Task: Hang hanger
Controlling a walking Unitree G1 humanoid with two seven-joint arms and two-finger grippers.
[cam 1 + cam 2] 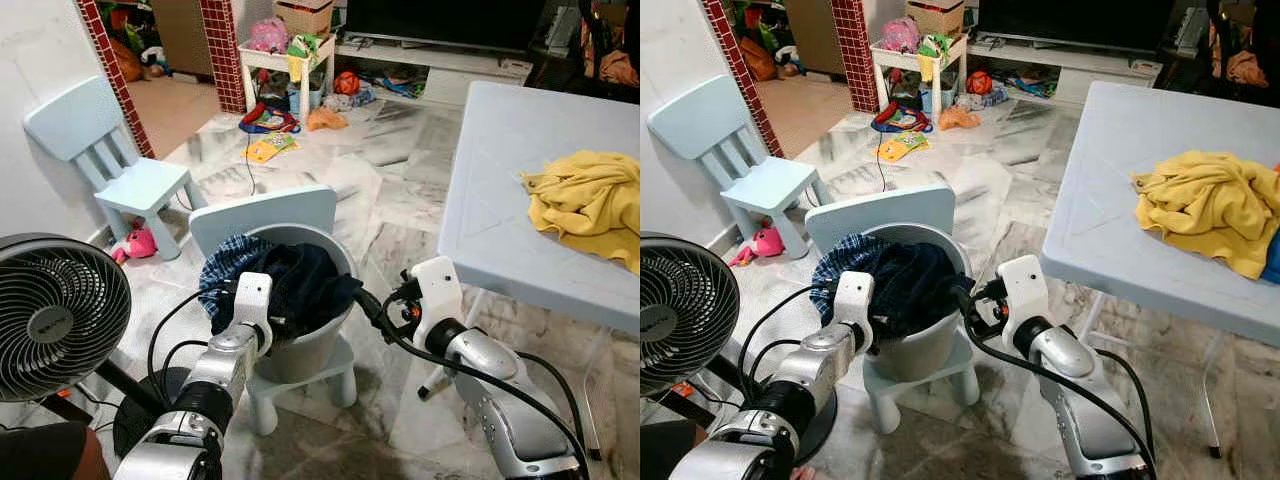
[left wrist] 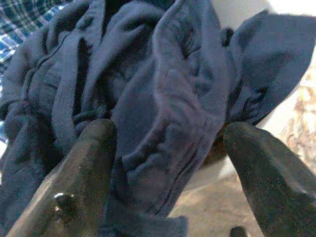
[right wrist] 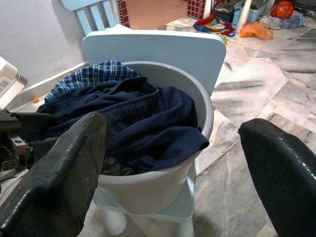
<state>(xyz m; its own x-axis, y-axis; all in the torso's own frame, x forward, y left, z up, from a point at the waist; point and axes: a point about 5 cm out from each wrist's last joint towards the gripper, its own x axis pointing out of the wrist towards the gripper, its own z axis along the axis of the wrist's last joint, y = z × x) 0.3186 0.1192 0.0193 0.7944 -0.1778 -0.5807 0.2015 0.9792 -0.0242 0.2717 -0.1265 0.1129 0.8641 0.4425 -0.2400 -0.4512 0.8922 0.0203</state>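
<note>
A grey bucket point(image 1: 300, 350) stuffed with dark navy clothes point(image 1: 300, 280) and a plaid cloth point(image 1: 222, 262) sat on a pale blue chair point(image 1: 265, 212) at lower centre. The left hand point(image 2: 165, 148), fingers spread, pressed into the navy clothes; the right hand point(image 3: 173, 163) hung released just beside the bucket. A fan point(image 1: 55, 315) crowded the lower left; a yellow garment point(image 1: 590, 200) lay on the table point(image 1: 500, 180) at right. No hanger could be made out.

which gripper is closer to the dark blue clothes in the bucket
Left. The left gripper is open with its fingers around a fold of the dark blue clothes. The right gripper, also open, sits beside the bucket, just off the clothes.
</note>
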